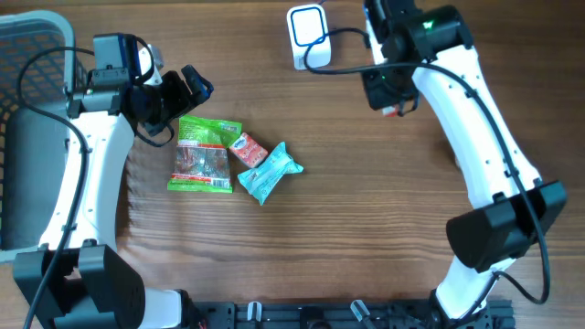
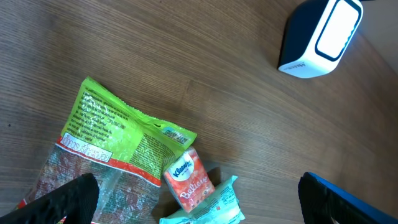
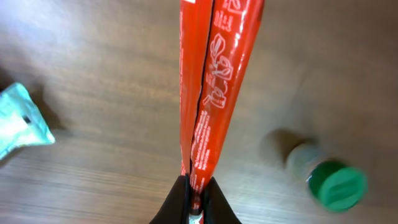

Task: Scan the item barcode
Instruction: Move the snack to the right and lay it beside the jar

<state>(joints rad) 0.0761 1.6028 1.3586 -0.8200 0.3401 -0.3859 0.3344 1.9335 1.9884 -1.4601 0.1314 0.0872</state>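
My right gripper is shut on a thin red packet that runs up and away from the fingers. In the overhead view the right gripper hangs just right of the white and blue barcode scanner, with only a red tip of the packet showing. My left gripper is open above the pile and holds nothing. Its fingers stand wide apart over a green snack bag, a red Kleenex pack and a teal pack. The scanner is at the top centre.
A grey basket stands at the far left edge. The pile of green bag, red pack and teal pack lies left of centre. A green-capped bottle stands on the table under the right arm.
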